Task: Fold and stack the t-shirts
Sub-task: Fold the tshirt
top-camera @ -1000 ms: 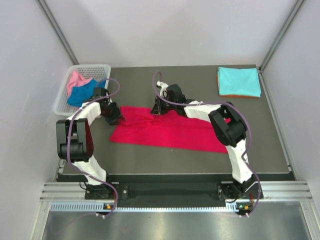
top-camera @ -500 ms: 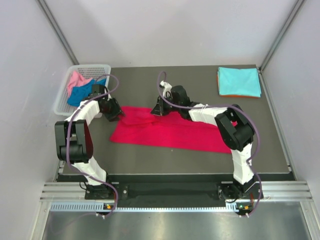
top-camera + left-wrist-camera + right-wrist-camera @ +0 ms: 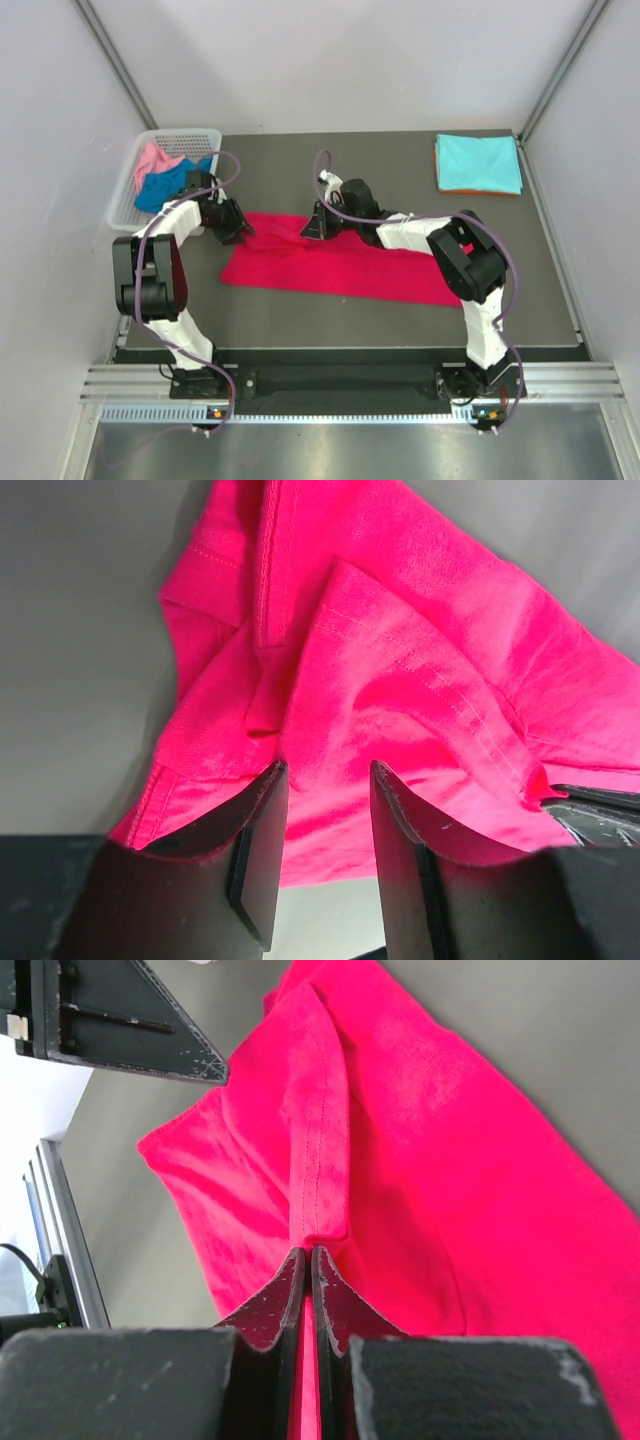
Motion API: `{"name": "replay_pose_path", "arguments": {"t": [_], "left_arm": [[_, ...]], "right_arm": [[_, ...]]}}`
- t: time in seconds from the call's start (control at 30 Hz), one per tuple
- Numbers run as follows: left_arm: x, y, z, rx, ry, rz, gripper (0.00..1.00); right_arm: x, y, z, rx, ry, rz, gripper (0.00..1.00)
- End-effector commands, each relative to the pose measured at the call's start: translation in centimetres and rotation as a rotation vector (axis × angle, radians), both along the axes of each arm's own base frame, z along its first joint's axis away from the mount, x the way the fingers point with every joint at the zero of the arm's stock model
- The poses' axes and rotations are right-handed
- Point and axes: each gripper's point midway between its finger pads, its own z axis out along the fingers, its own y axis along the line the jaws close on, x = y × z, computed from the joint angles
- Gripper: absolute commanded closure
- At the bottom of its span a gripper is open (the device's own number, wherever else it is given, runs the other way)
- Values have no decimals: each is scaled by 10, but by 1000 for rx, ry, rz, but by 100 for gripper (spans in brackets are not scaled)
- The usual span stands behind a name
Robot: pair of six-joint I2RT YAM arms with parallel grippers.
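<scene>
At ten o'clock on the table, half over its edge, sits a white basket. It holds two crumpled shirts: a pink shirt toward its twelve o'clock end, and a blue shirt at five o'clock of the pink one, touching it.

Just at four o'clock of the basket, the left gripper hangs over the nine o'clock end of the red shirt. Its fingers stand apart with nothing clamped between them. Through the gap the wrist view shows only the cloth below, where a sleeve lies rumpled and turned over on itself, its hem stitching showing.

The red shirt lies across the middle of the table as a long strip. It runs from nine o'clock toward four o'clock and is mostly flat, with a few creases near its nine o'clock end.

The right gripper is at the strip's twelve o'clock edge, near the left gripper but apart from it. Its jaws are closed, and they pinch a raised ridge of the red shirt along a stitched seam. In the wrist view the seam runs straight into the fingertips.

At one o'clock, in the table's far corner and well apart from the red shirt, the turquoise shirt lies folded into a neat rectangle. It rests on the orange shirt, of which only a thin band shows along the six o'clock edge.
</scene>
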Motion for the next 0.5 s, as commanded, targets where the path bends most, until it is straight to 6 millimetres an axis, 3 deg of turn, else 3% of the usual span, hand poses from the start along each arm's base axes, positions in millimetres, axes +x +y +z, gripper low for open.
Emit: {"name": "replay_pose_path", "arguments": {"t": [0.0,0.47], "left_arm": [[2,-5,-2,-27,-20,-14,57],[-9,-6,-16,-5,14,13,57]], "right_arm": [[-5,10,36,66,-79,23,100],[3,4,28,45,-39,-57,100]]}}
